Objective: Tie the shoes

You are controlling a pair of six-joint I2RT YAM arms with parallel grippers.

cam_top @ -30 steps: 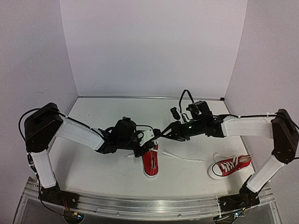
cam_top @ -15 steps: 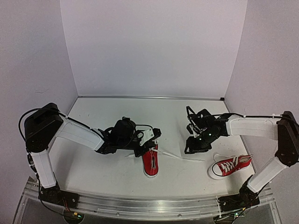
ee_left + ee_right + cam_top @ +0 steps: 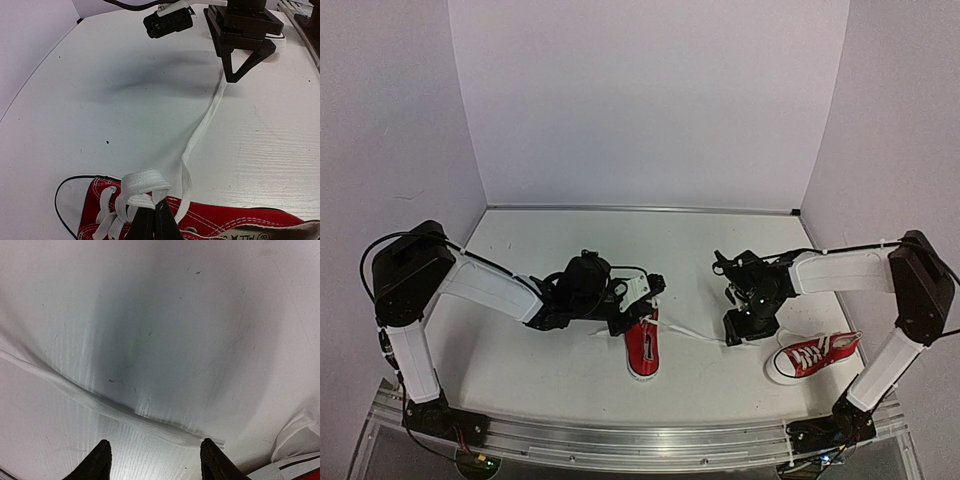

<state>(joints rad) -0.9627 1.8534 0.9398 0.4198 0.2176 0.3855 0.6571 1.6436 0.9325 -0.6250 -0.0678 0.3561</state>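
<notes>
While left claw pinches lace, right claw gapes over it.

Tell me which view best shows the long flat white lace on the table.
The left wrist view: the lace runs unbroken from the red canvas sneaker outward. The top view shows only a thin line; the right wrist view, a short stretch.

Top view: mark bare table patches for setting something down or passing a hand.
Free: the rear table strip along the back wall; the near-left patch beside the middle shoe; the front gap between it and the right shoe. Crowded: the centre, where the left gripper pinches the lace running to the open right gripper.
</notes>
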